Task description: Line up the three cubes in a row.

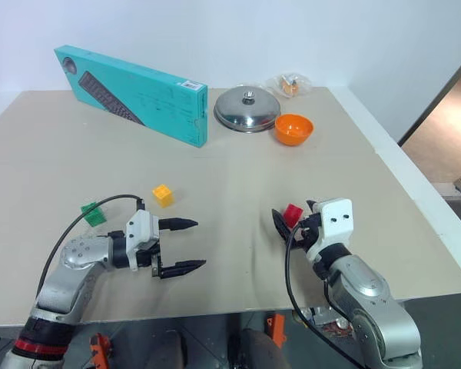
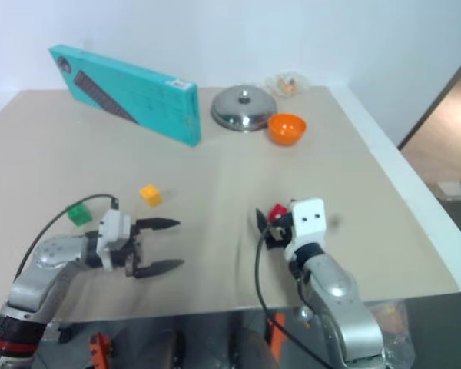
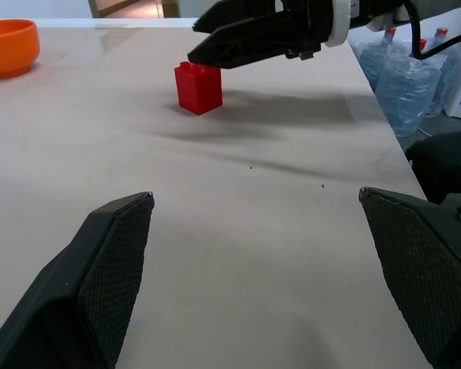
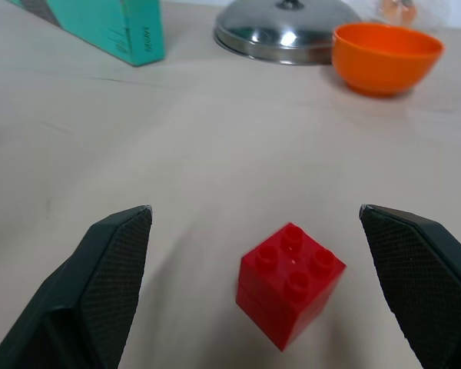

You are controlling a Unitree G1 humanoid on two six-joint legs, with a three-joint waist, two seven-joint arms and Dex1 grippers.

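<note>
Both grippers hang with fingers apart, empty: the left gripper (image 1: 178,246) below the yellow cube (image 1: 163,195), the right gripper (image 4: 265,284) straddling the red cube (image 4: 291,271). With the green cube (image 1: 93,214) left of yellow, the cubes remain scattered; closing on red looks next.

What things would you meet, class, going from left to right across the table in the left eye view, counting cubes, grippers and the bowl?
green cube → left gripper → yellow cube → red cube → orange bowl → right gripper
</note>
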